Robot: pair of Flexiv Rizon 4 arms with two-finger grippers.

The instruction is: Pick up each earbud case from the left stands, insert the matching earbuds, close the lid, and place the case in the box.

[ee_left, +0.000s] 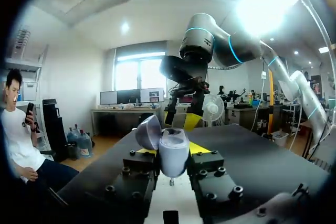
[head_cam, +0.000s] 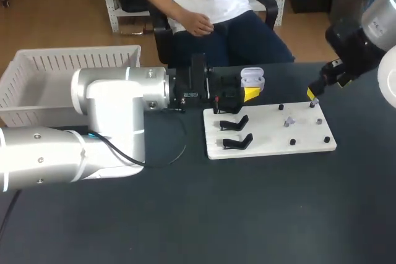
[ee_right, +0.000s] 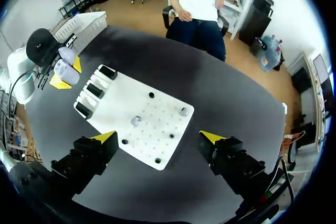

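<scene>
Left tool [head_cam: 249,93] grips the open case [head_cam: 252,79] above the counter [head_cam: 260,214]. Right tool [ee_right: 157,137] hangs wide over the board [ee_right: 157,98] with two earbuds [ee_right: 135,121].

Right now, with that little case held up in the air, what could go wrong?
The left pincer holds the earbud case off the table with its lid open; it might slip or tilt. The earbuds on the white board are tiny, so the open right pincer above them could miss or knock one. The two pincers sit well apart and are unlikely to bump.
</scene>
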